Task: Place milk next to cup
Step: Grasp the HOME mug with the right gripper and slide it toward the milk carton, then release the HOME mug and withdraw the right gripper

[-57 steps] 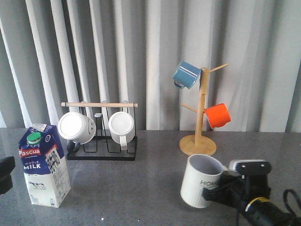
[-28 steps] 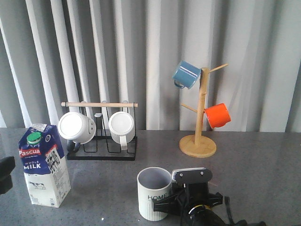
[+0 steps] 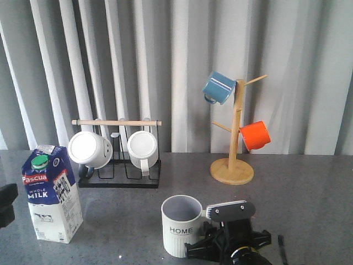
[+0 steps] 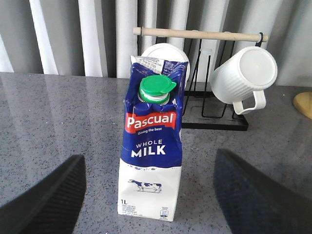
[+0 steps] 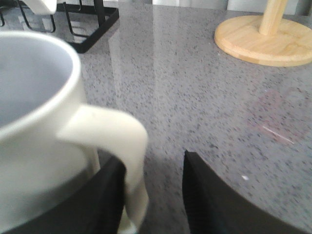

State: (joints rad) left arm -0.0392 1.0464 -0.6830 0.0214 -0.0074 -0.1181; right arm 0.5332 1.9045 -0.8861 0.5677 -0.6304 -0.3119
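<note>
Two task items stand upright, well apart, on the grey table (image 3: 309, 187).
Milk (image 3: 51, 193) stands left, label forward; left gripper (image 4: 146, 195) spread before it. Cup (image 3: 181, 225) sits centre-front, its handle (image 5: 114, 156) between the right gripper's (image 5: 153, 195) parted fingers.

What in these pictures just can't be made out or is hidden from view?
- Front view: the right gripper is partly cut off by the bottom edge.
- Front view: the left gripper is cut by the left edge.
- Left wrist view: small print low on the milk is too small.
</note>
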